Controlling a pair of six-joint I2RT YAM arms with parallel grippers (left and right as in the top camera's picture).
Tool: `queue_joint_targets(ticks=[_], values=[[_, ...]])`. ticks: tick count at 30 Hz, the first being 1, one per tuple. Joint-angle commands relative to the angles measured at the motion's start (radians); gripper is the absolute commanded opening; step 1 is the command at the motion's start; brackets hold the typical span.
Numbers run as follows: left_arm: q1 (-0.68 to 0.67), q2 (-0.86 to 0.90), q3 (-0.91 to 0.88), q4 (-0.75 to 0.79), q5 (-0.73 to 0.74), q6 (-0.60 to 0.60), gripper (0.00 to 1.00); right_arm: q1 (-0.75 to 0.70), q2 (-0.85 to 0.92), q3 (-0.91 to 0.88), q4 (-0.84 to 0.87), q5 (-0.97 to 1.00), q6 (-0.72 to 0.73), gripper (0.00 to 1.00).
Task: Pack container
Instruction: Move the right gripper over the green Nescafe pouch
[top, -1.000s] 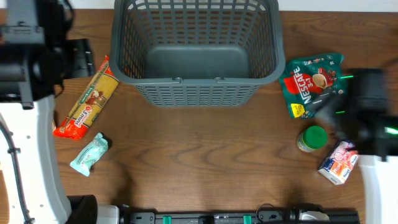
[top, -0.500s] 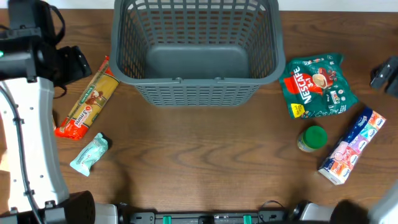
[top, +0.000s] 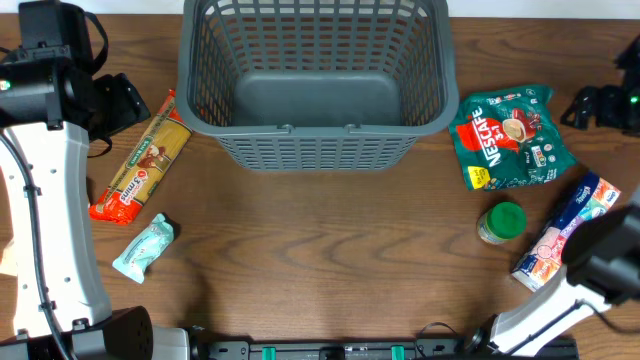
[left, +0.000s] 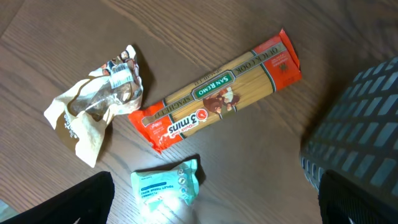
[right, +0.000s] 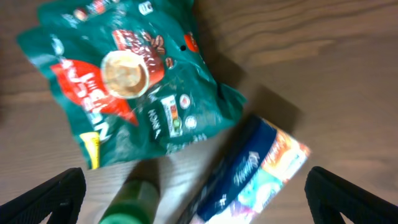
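Note:
The container, a large dark grey lattice basket (top: 315, 128), stands empty at the back middle; its corner shows in the left wrist view (left: 364, 124). My left gripper (top: 122, 102) (left: 211, 208) is open and empty, above a red spaghetti packet (top: 140, 160) (left: 217, 93) and a mint tissue packet (top: 143, 248) (left: 166, 186). My right gripper (top: 598, 106) (right: 199, 202) is open and empty at the far right, above a green Nescafe bag (top: 508, 135) (right: 130, 81), a green-lidded jar (top: 502, 222) (right: 134, 202) and a blue tissue pack (top: 565, 235) (right: 255, 171).
A crumpled clear and tan wrapper (left: 93, 106) lies left of the spaghetti packet. The white left arm (top: 45, 200) runs down the left edge of the table. The right arm overlaps the tissue pack's right edge.
The right arm has swung from the Nescafe bag's right edge to the far right edge. The left arm has shifted slightly towards the spaghetti packet.

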Motion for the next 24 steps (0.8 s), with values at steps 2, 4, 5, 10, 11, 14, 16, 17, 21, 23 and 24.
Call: queue_joint_targets(ticks=[2, 4, 5, 10, 11, 14, 16, 17, 21, 23, 24], values=[[0.005, -0.016, -0.001, 0.006, -0.053, -0.073, 0.91, -0.008, 0.129, 0.016, 0.031, -0.074, -0.11, 0.99], [0.005, -0.016, -0.001, 0.008, -0.077, -0.095, 0.92, -0.008, 0.174, 0.016, 0.052, -0.077, -0.11, 0.99], [0.008, -0.016, -0.001, 0.01, -0.077, -0.095, 0.91, -0.008, 0.197, 0.016, 0.067, -0.077, -0.11, 0.99], [0.031, -0.016, -0.001, 0.01, -0.077, -0.095, 0.92, -0.003, 0.274, 0.016, 0.133, -0.094, -0.121, 0.99], [0.038, -0.016, -0.001, 0.01, -0.077, -0.095, 0.92, -0.002, 0.285, 0.016, 0.143, -0.104, -0.13, 0.99], [0.051, -0.016, -0.001, 0.008, -0.077, -0.095, 0.92, 0.0, 0.317, 0.016, 0.172, -0.122, -0.155, 0.99], [0.051, -0.016, -0.001, 0.008, -0.077, -0.095, 0.92, 0.0, 0.339, 0.016, 0.192, -0.121, -0.155, 0.99], [0.051, -0.016, -0.001, 0.008, -0.077, -0.095, 0.92, 0.0, 0.35, 0.016, 0.201, -0.122, -0.155, 0.99], [0.051, -0.016, -0.001, 0.008, -0.077, -0.095, 0.92, 0.006, 0.392, 0.016, 0.232, -0.138, -0.154, 0.99], [0.05, -0.016, -0.001, 0.005, -0.077, -0.095, 0.92, 0.013, 0.415, 0.016, 0.25, -0.143, -0.141, 0.99], [0.05, -0.016, -0.001, 0.004, -0.077, -0.095, 0.92, 0.018, 0.426, 0.016, 0.258, -0.145, -0.134, 0.99]])
